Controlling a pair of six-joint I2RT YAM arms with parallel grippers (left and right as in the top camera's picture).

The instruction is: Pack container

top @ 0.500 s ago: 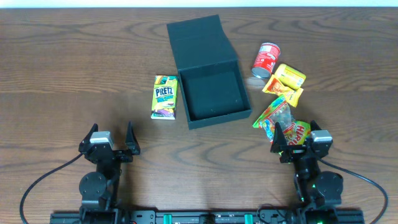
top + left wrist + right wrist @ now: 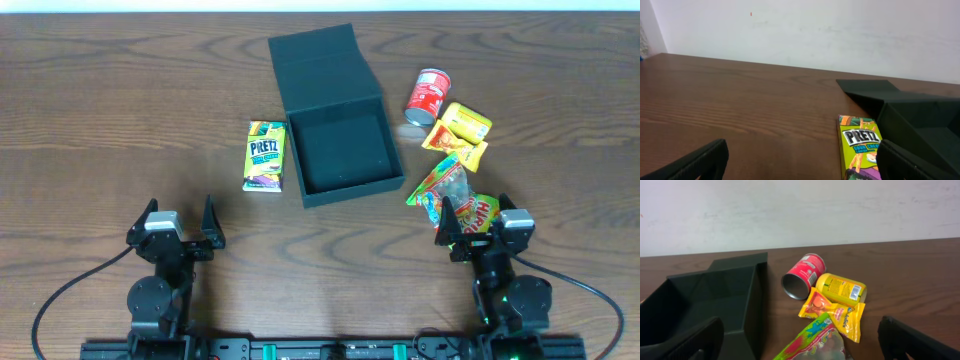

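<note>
The table (image 2: 100, 120) is brown wood with dark wavy lines in it, smooth and a little shiny where the light falls. The container (image 2: 340, 150) is dark card, flat and dull with no shine at all, while the Pretz box (image 2: 265, 155) is thin card with a bright, slick print. The red can (image 2: 430, 94) has a shiny wrap and a grey end that looks like metal. The orange packet (image 2: 455, 143) and the gummy bag (image 2: 445, 185) are crinkly, shiny plastic, and the wall (image 2: 800, 30) is plain white and dull.
</note>
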